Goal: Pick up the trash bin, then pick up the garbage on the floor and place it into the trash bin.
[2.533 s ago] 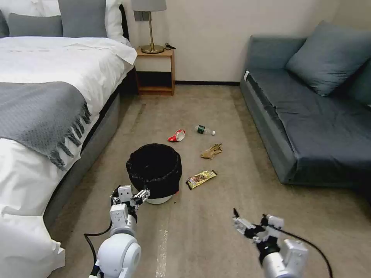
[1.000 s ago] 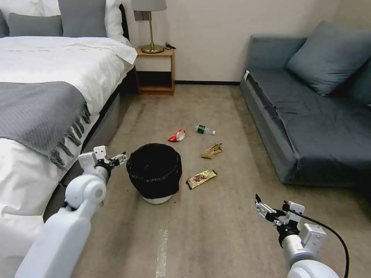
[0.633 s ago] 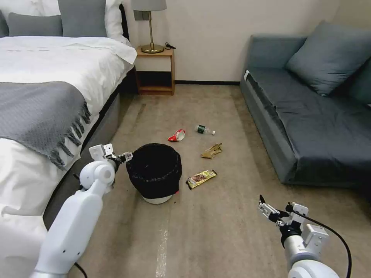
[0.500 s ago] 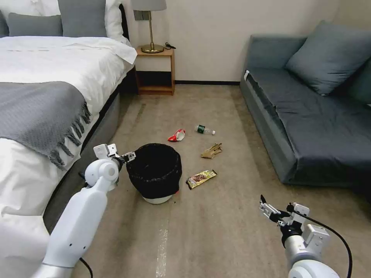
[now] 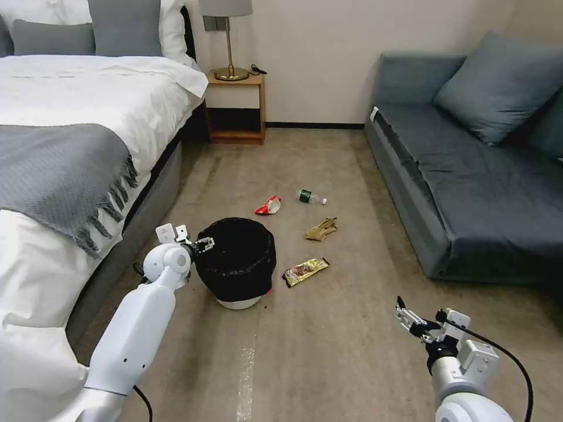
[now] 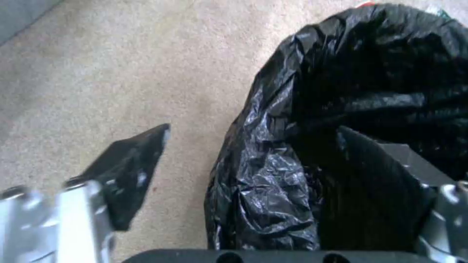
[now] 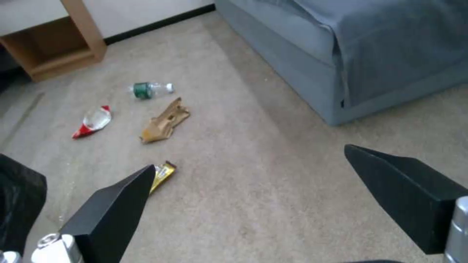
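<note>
The first step, picking up the trash bin, is judged to be in hand, with nothing yet lifted. Nearest the robot, the right gripper is held low over the floor at the right, well apart from the work; its fingers are seen spread wide with nothing between them. Farther on, the left gripper is placed at the rim of the trash bin, on the side toward the bed. In the left wrist view its fingers are spread, one seen outside the black bag, the other seemingly over or inside the rim, so the wall is straddled but not yet clamped. The bin is seen standing upright on the floor beside the bed. The next move is judged to call for the fingers to be closed on rim and bag together before any lift, and a slip of the loose bag is to be watched for. Beyond the bin the garbage is left lying on the floor: a gold snack wrapper just beside it, a tan scrap farther off, then a red-and-white wrapper and a small bottle farthest away
</note>
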Controlling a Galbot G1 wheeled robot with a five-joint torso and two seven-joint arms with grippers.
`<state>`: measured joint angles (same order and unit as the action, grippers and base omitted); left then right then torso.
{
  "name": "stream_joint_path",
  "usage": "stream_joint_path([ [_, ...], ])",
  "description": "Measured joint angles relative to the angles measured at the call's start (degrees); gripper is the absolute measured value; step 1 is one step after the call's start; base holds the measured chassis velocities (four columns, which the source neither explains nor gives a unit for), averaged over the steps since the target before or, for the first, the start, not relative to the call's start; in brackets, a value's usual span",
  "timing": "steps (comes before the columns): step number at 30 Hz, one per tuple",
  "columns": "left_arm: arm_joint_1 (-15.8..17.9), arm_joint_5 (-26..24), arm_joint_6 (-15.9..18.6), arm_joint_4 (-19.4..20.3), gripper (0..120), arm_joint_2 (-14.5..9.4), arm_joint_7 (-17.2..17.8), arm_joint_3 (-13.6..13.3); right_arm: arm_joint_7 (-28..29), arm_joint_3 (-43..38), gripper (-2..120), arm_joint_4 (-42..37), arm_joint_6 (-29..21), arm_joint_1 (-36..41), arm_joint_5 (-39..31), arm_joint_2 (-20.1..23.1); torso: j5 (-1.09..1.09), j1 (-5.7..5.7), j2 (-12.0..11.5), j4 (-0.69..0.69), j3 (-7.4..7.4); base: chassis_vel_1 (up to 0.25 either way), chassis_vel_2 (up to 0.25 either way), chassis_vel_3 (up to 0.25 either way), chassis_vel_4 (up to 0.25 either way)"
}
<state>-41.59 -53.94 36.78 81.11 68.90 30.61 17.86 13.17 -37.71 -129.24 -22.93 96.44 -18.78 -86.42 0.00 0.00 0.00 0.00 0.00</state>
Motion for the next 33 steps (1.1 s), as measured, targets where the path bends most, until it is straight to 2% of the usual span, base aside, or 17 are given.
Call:
stream_joint_path([
  [4, 0.1, 0.4, 0.5, -1.1, 68, 1.1, -0.2, -0.2, 0.5, 0.7, 100, -0.7, -0.2, 0.5, 0.3, -0.2, 0.0, 0.0, 0.0, 0.0, 0.0, 0.0, 0.0, 0.0, 0.0],
  [5, 0.1, 0.4, 0.5, -1.1, 68, 1.1, -0.2, -0.2, 0.5, 0.7, 100, -0.7, -0.2, 0.5, 0.3, -0.2, 0.0, 0.0, 0.0, 0.0, 0.0, 0.0, 0.0, 0.0, 0.0],
  [7, -0.1, 0.5, 0.6, -1.2, 58, 1.3, -0.2, -0.4, 0.7, 0.9, 100, -0.9, -0.3, 0.9, 0.5, -0.1, 0.0, 0.0, 0.0, -0.01, 0.0, 0.0, 0.0, 0.0, 0.0],
  [9, -0.3, 0.5, 0.6, -1.1, 55, 1.3, -0.2, -0.4, 0.7, 0.9, 100, -1.0, -0.4, 1.1, 0.6, 0.0, 0.0, 0.0, 0.0, -0.01, 0.0, 0.0, 0.0, 0.0, 0.0],
  [12, -0.8, 0.6, 0.6, -0.2, 40, 0.8, -0.4, -0.1, 0.7, 0.9, 100, -1.1, -0.4, 1.4, 0.8, 0.1, 0.0, 0.0, 0.0, -0.01, 0.0, 0.0, 0.0, 0.0, 0.0],
  [14, -0.9, 0.6, 0.6, 0.0, 36, 0.7, -0.5, 0.0, 0.7, 0.9, 100, -1.1, -0.4, 1.5, 0.9, 0.1, 0.0, 0.0, 0.0, -0.01, 0.0, 0.0, 0.0, 0.0, 0.0],
  [17, -2.1, 0.9, 0.7, 0.9, 22, -0.1, -1.6, 0.6, 0.7, 2.0, 100, -1.1, -0.4, 2.0, 2.1, -0.3, 0.0, 0.0, 0.0, -0.01, 0.0, 0.0, 0.0, 0.0, 0.0],
  [19, -2.4, 1.3, 0.6, 1.1, 19, -0.3, -2.1, 0.8, 0.7, 2.4, 100, -1.1, -0.4, 2.0, 2.6, -0.5, -0.01, 0.0, 0.0, 0.0, 0.0, 0.0, 0.0, 0.0, 0.0],
  [22, -3.8, 3.0, 0.4, 2.2, 8, -1.1, -3.4, 1.4, 0.9, 3.9, 100, -0.6, 0.0, 2.4, 4.9, -1.2, -0.01, 0.0, 0.0, 0.0, 0.0, 0.0, 0.0, 0.0, 0.0],
  [27, -5.6, 3.7, 0.4, 3.6, 6, -2.2, -4.0, 2.2, 1.2, 5.9, 100, -0.2, 0.5, 3.0, 6.7, -2.7, -0.01, 0.0, 0.0, 0.0, 0.0, 0.0, 0.0, 0.0, 0.0],
  [33, -6.1, 3.8, 0.2, 4.2, 6, -3.1, -4.3, 2.5, 1.2, 6.6, 100, -0.2, 0.5, 3.3, 7.2, -3.7, -0.01, 0.0, 0.0, -0.01, 0.0, 0.0, 0.0, 0.0, 0.0],
])
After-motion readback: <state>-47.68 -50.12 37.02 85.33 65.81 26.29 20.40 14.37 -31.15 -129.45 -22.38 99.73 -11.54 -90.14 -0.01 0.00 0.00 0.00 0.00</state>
